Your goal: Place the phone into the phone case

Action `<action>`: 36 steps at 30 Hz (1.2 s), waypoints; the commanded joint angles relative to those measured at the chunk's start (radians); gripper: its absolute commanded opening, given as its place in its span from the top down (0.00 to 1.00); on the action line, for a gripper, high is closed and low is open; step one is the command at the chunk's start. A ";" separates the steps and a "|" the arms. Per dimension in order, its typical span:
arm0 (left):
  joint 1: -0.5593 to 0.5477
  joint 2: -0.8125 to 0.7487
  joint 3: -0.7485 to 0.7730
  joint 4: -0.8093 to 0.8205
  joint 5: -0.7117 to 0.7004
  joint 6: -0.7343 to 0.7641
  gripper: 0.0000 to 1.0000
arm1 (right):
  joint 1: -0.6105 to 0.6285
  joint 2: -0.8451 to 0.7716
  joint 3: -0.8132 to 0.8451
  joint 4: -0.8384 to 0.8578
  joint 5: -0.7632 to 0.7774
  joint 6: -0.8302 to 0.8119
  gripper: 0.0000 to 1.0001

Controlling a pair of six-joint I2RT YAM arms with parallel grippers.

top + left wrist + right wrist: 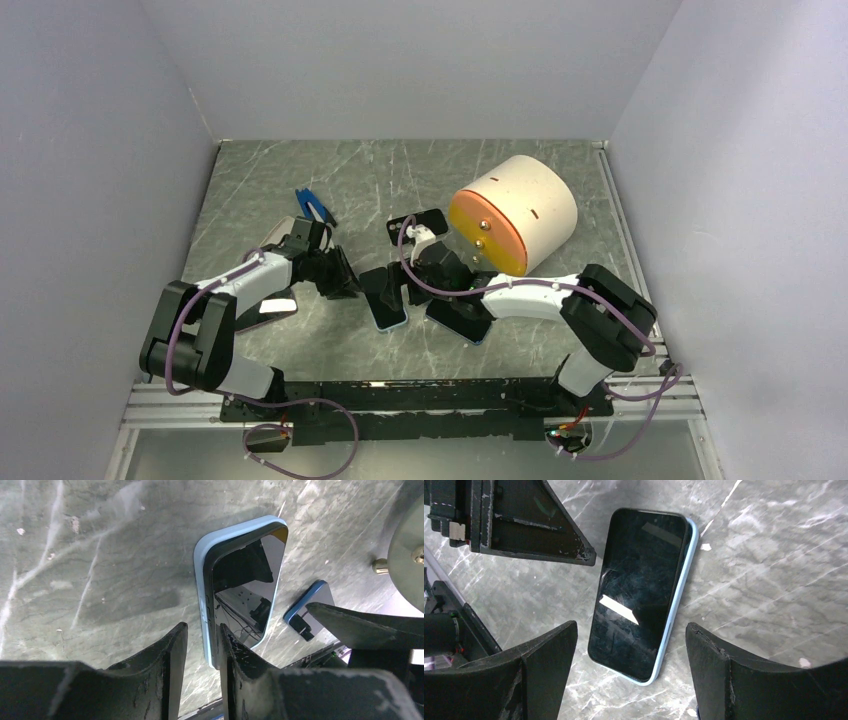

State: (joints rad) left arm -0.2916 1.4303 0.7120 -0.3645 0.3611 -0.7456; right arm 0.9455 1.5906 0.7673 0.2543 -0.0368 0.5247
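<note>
A black phone lies screen up in a light blue case on the table's middle. In the left wrist view the phone's long side stands a little proud of the case's rim. My left gripper is narrowly open and straddles that long edge; its right finger lies on the phone and table shows beside the left finger. My right gripper is wide open above the phone's near end and touches nothing. In the top view the left gripper and right gripper flank the phone.
A second dark phone in a blue case lies just to the right, also in the left wrist view. A white drum with an orange face stands behind. A blue tool lies at the back left. A small dark device lies by the drum.
</note>
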 commanded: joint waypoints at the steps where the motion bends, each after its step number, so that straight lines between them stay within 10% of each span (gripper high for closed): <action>1: -0.004 -0.012 -0.017 0.084 0.050 -0.008 0.67 | -0.001 0.027 -0.009 0.070 -0.037 0.066 0.17; 36: -0.011 0.057 -0.107 0.187 0.159 -0.064 0.91 | -0.023 0.155 0.118 0.105 -0.181 0.270 0.17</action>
State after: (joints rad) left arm -0.2844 1.4837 0.6319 -0.1829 0.4747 -0.7944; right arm 0.9268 1.7676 0.8684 0.2367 -0.1268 0.7086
